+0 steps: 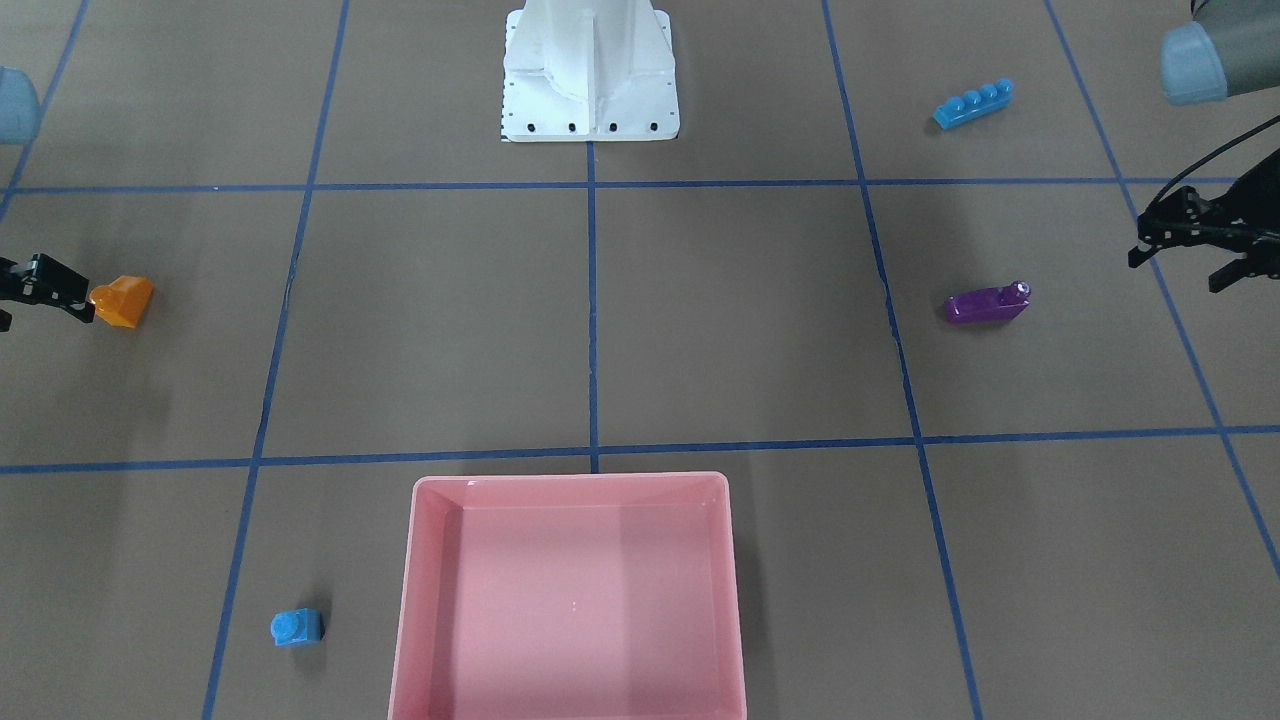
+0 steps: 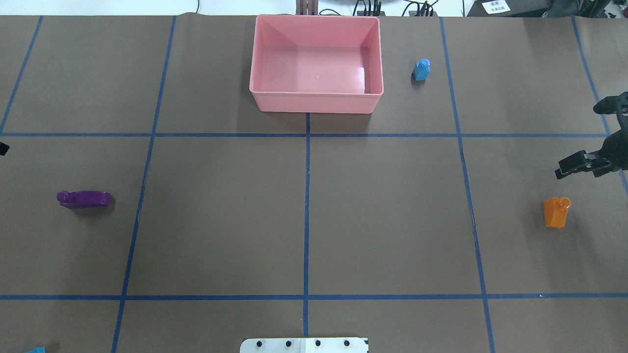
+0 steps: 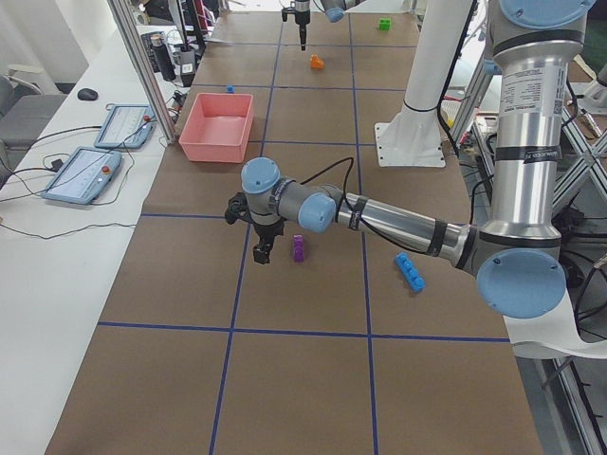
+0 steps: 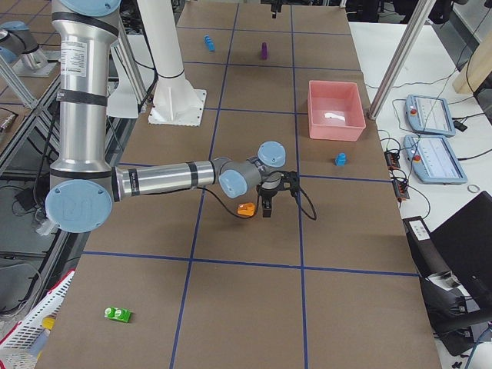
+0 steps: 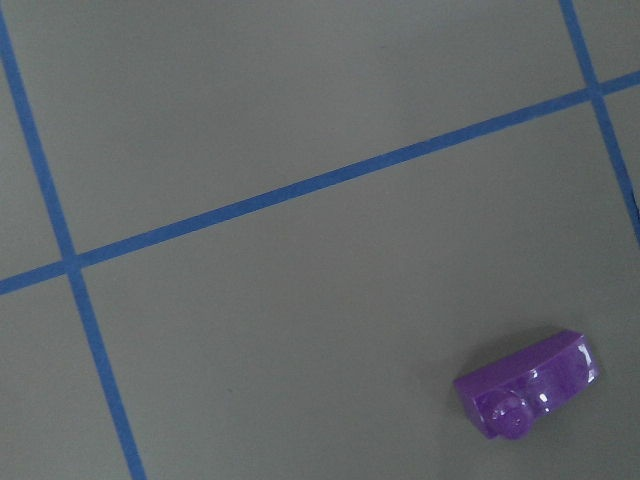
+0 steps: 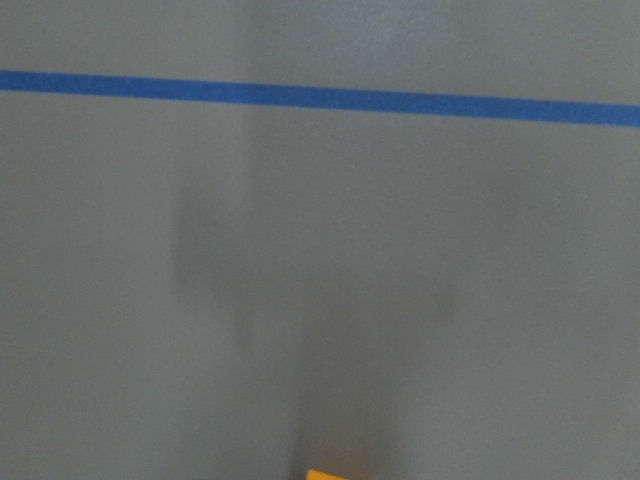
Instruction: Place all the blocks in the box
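A: How far along is the job?

B: At the very start, I judge. Seen from overhead, the box (image 2: pixel 316 104) sits at 12 o'clock from the centre of the table (image 2: pixel 392 220), and no block lies in it.

A: And the arms?

B: They are out at the two ends. The left gripper (image 1: pixel 1175 272) hangs at 9 o'clock, jaws wide apart, holding nothing. The right gripper (image 2: pixel 579 140) hangs at 3 o'clock, spread just as wide and bare.

A: The blocks, biggest first?

B: The bar (image 1: pixel 972 104) lies at about 7 o'clock. The purple (image 2: pixel 83 199) lies at 9, near the left gripper but apart from it. In that wrist's view it sits at 4 o'clock, off centre. The orange (image 2: pixel 556 212) stands at 3, just beside the right gripper, at its 6 o'clock. Whether a finger touches it I can't tell. The green (image 4: pixel 117 313) shows only from the table's ends, out at 4 o'clock past the orange. The cube (image 2: pixel 421 70) stands near the box, at its 3 o'clock.

A: So which step is this?

B: The first picks, I'd say, with the right on the orange and the left on the purple.

A: What does the next move need?

B: Each gripper must shift until its block lies between the jaws, then drop and close. The right wrist's view shows only an orange sliver at 6 o'clock, but that arm needs the smaller correction.
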